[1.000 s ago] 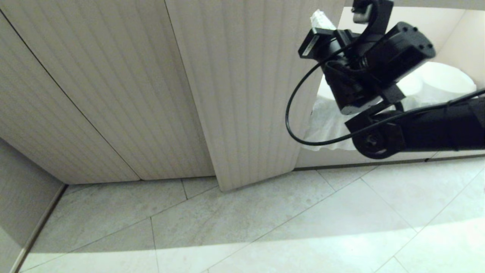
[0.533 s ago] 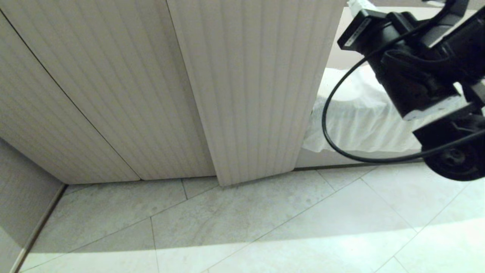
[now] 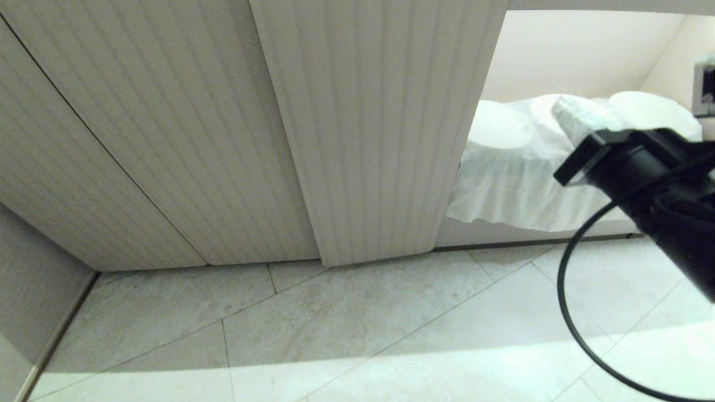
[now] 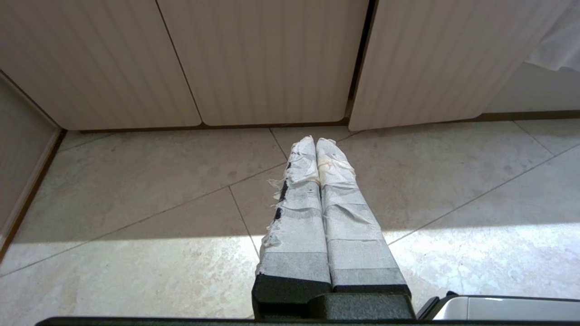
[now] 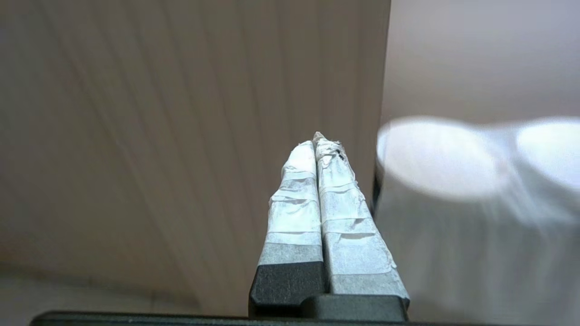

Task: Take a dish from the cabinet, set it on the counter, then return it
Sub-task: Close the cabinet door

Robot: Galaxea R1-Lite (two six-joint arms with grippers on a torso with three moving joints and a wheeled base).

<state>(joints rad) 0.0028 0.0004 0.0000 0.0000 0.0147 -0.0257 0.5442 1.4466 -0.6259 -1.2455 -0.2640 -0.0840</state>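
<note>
Ribbed beige cabinet door [image 3: 368, 128] stands ajar beside the white-draped niche [image 3: 514, 178]; your right gripper [image 5: 317, 140], clenched empty, has dropped lower and rightward since before.

The head view looks steeply down, close to the pale beige ribbed cabinet doors [image 3: 357, 134] and grey tiled floor [image 3: 391, 329]; both wrist views face those doors.
</note>
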